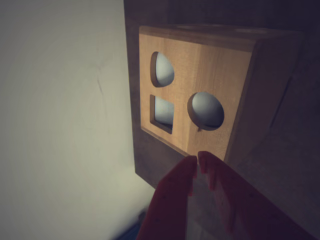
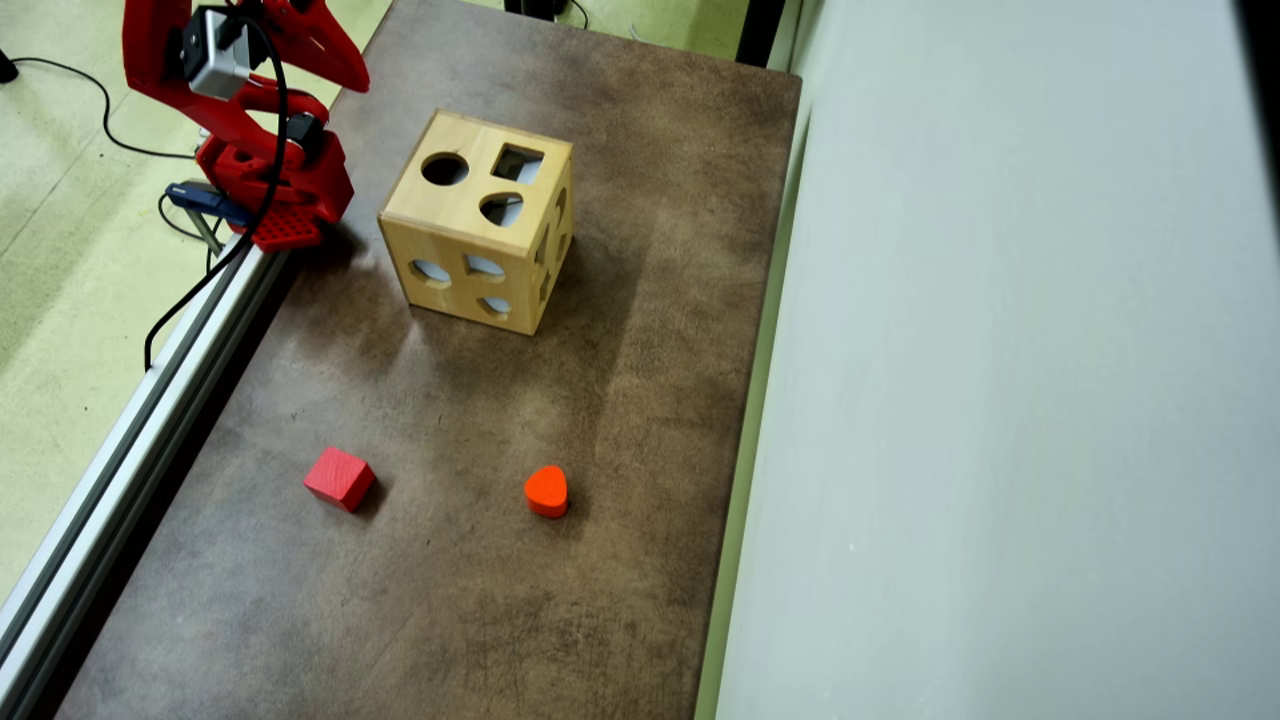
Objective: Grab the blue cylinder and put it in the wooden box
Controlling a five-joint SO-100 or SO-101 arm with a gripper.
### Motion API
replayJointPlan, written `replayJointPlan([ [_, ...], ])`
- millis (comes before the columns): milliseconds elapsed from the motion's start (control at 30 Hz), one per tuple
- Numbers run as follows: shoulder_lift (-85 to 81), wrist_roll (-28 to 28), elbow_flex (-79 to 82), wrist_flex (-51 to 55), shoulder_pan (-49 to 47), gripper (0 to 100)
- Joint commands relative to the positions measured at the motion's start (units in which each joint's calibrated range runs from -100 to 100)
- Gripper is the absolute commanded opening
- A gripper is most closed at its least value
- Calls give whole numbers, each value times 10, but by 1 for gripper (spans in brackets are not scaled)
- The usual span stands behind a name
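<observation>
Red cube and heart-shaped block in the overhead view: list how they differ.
The red cube has square faces and straight edges; the heart-shaped block is rounded, narrowing to a point. The cube is deeper red, the heart more orange. The cube lies left, the heart right. Both are small blocks, far smaller than the wooden box.

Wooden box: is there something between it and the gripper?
Nothing visible. In the wrist view the gripper points at the wooden box across bare table. The red cube and heart block lie far aside.

It looks like a lab or workshop. A red robot arm (image 2: 245, 120) is clamped at the edge of a brown table (image 2: 620, 420) beside an aluminium rail (image 2: 150, 400). Cables (image 2: 90, 110) trail over a pale green floor (image 2: 60, 250).
</observation>
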Motion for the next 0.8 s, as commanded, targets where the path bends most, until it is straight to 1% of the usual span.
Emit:
replayJointPlan([
  [0,-12,0,3,7,3,1],
  [267,-50,-2,5,7,-2,1],
  [500,-183,-2,13,7,-1,1],
  [767,-244,-2,10,7,-3,1],
])
